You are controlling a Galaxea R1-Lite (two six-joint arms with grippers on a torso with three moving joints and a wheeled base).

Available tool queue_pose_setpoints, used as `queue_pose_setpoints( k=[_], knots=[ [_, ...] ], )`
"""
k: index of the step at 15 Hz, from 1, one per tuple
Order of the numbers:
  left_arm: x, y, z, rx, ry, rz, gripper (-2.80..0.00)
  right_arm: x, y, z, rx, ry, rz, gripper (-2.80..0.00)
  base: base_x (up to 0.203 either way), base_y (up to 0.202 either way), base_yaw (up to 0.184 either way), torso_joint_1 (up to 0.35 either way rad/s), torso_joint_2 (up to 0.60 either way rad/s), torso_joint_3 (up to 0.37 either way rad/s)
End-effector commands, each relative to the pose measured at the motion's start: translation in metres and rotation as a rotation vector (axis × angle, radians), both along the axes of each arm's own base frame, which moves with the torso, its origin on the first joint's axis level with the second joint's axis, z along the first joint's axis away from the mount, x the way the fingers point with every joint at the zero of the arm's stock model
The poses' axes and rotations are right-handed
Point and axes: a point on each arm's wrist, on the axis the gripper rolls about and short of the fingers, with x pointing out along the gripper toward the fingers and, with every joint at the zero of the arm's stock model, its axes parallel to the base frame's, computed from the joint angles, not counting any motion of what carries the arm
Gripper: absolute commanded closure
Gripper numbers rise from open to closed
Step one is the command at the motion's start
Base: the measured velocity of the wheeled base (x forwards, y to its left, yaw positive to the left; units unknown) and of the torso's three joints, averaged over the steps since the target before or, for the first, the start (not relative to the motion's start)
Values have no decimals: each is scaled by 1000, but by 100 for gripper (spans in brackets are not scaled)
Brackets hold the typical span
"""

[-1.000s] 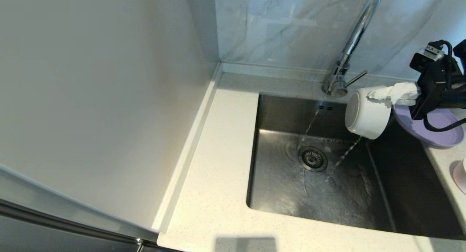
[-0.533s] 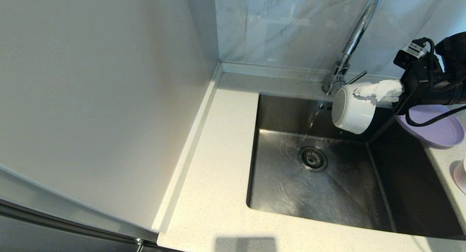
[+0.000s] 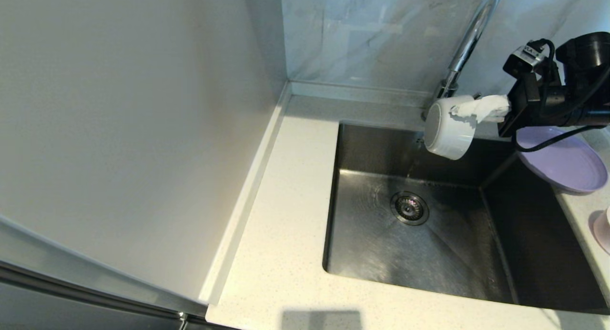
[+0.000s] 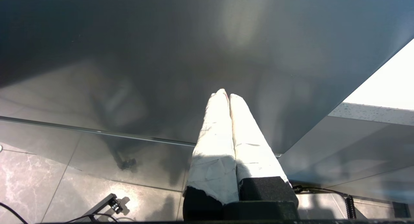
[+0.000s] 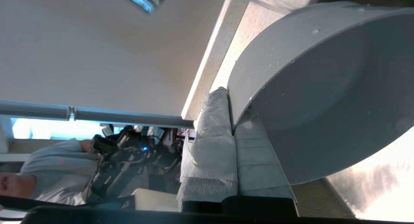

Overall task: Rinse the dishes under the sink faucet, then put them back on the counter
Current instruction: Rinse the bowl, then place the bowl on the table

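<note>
My right gripper (image 3: 464, 111) is shut on the rim of a pale bowl (image 3: 445, 134). The bowl hangs tipped on its side, mouth facing right, over the sink's back edge and just in front of the base of the sink faucet (image 3: 469, 34). In the right wrist view the taped fingers (image 5: 215, 120) pinch the wet bowl (image 5: 323, 88) wall, one inside and one outside. The lilac plate (image 3: 567, 163) lies on the counter (image 3: 286, 215) right of the sink, under my right arm. My left gripper (image 4: 226, 94) is shut and empty, parked below the counter.
The steel sink (image 3: 452, 253) is wet, with a round drain (image 3: 409, 207) in its floor. A tall white panel (image 3: 119, 129) stands along the counter's left side. A pale pink object (image 3: 603, 230) shows at the right edge.
My right gripper has lifted the bowl up and left, from beside the plate to in front of the faucet base. Water no longer pours out of the bowl.
</note>
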Motion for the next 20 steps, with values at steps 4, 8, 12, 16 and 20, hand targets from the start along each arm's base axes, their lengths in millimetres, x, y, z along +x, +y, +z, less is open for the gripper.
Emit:
queue_pose_setpoints(
  k=[4,8,12,16,20],
  knots=[
    [0,0,0,0,0,1,0,11,-6,-2,-11,-35,-25,0,0,0,0,0,0,0],
    [0,0,0,0,0,1,0,-29,-32,10,-23,-33,-127,0,0,0,0,0,0,0],
    [0,0,0,0,0,1,0,-96,-51,-13,-144,-82,-263,0,0,0,0,0,0,0],
    [0,0,0,0,0,1,0,-146,-44,-29,-524,68,-518,0,0,0,0,0,0,0],
    [0,0,0,0,0,1,0,-169,-22,-25,-598,142,-476,0,0,0,0,0,0,0]
  ],
)
